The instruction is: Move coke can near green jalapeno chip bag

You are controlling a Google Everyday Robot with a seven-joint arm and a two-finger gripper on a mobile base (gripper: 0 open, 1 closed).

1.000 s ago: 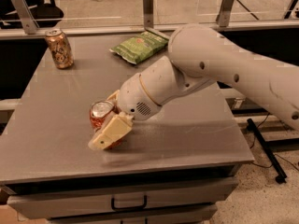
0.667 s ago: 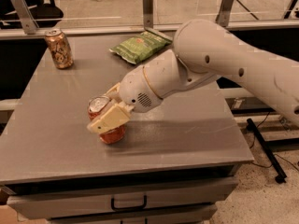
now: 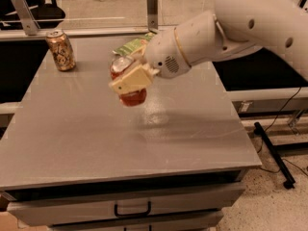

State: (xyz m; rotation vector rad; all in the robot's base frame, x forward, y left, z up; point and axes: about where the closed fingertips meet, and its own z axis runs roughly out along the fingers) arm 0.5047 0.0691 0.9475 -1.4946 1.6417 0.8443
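Coke can (image 3: 134, 97) first: off the tabletop (image 3: 96, 143), hanging in mid-air toward the far edge, roughly above the middle of its width, near upright with the silver top showing. Working from the left: at the far left corner, a gold-brown patterned can (image 3: 61, 50), upright, well apart from everything and no part of this job. Next, the gripper (image 3: 127, 78), closed around the red can's middle, one beige finger (image 3: 132, 79) flat across its near side, the other hidden behind. Just beyond and to the right, the green jalapeno chip bag (image 3: 131, 46), lying flat by the far edge, partly hidden by the wrist. Further right, the white arm (image 3: 250, 18), reaching in from past the right edge. Judged as the carry step, well along: lifted and nearly over the goal. Calls next for a short drop to set the can upright on bare tabletop just beside the bag, not on it, then a release and a clean pull-away without a nudge. Against the frame a moment back: then standing on the tabletop nearer the front; now raised and carried toward the far edge.
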